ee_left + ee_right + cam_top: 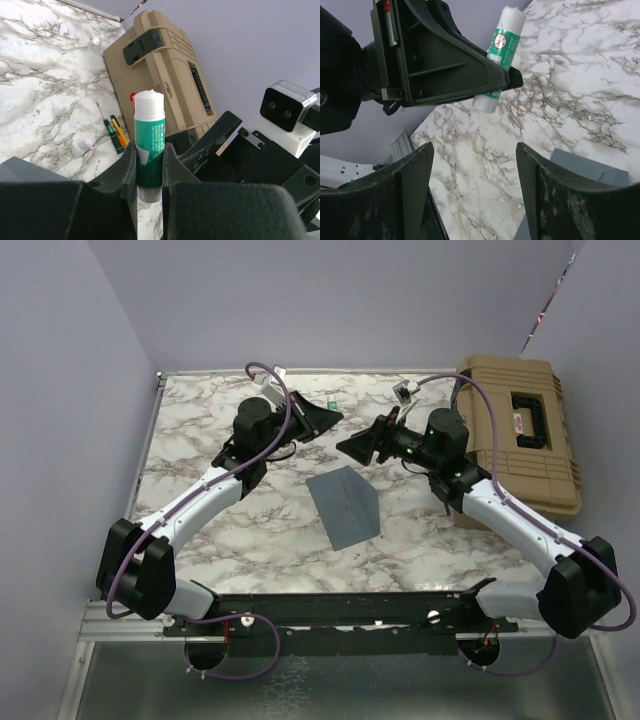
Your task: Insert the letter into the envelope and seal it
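Note:
The slate blue-grey envelope point(345, 505) lies flat on the marble table between the two arms; one corner of the envelope point(590, 167) shows in the right wrist view. The letter is out of view. My left gripper point(149, 165) is shut on a green-and-white glue stick point(150, 135), held level above the table behind the envelope. The right wrist view shows the same glue stick point(502, 45) pinched in the left fingers point(450, 65). My right gripper point(475, 150) faces it with its jaws wide apart and nothing between them, over bare marble.
A tan plastic toolbox point(520, 430) stands at the table's right edge. Pens point(116, 132) and a small white cap point(84, 144) lie on the marble near the toolbox point(160, 65). Purple walls enclose the table.

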`<action>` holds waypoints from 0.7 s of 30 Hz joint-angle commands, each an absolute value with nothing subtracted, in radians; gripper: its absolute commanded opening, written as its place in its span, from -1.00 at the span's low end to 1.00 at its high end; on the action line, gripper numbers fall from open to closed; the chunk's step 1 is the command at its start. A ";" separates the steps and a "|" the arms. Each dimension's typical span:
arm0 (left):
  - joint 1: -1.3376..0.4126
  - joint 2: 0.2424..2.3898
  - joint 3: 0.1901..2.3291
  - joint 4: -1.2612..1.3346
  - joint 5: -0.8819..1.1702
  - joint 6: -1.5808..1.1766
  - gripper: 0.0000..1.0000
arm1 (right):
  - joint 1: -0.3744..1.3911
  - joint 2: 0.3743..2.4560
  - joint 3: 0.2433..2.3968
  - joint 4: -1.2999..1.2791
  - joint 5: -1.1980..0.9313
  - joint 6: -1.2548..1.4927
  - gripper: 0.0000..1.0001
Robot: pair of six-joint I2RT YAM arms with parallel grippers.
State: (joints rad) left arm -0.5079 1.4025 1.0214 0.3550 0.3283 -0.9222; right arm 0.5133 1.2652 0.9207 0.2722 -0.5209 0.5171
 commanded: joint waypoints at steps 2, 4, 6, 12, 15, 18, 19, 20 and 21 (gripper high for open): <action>-0.512 1.368 1.024 0.390 0.285 -1.018 -1.00 | 0.553 1.321 0.997 0.304 -0.422 0.532 0.39; -0.513 1.358 1.022 0.391 0.289 -1.021 -1.00 | 0.564 1.338 1.013 0.306 -0.395 0.528 0.36; -0.513 1.350 1.019 0.391 0.290 -1.021 -1.00 | 0.576 1.357 1.030 0.309 -0.371 0.532 0.34; -0.513 1.335 1.008 0.390 0.309 -1.046 -1.00 | 0.596 1.373 1.047 0.321 -0.218 0.581 -0.08; -0.515 1.359 1.021 0.389 0.336 -1.077 -1.00 | 0.597 1.362 1.022 0.387 -0.140 0.622 -0.13; -0.523 1.364 1.029 0.390 0.342 -1.078 -1.00 | 0.601 1.376 1.059 0.346 -0.138 0.621 -0.12; -0.523 1.363 1.029 0.390 0.340 -1.075 -1.00 | 0.602 1.375 1.063 0.343 -0.148 0.614 -0.07; -0.523 1.359 1.029 0.390 0.336 -1.071 -1.00 | 0.604 1.373 1.060 0.353 -0.167 0.600 -0.01; -0.523 1.357 1.029 0.390 0.330 -1.067 -1.00 | 0.605 1.370 1.058 0.357 -0.187 0.590 0.04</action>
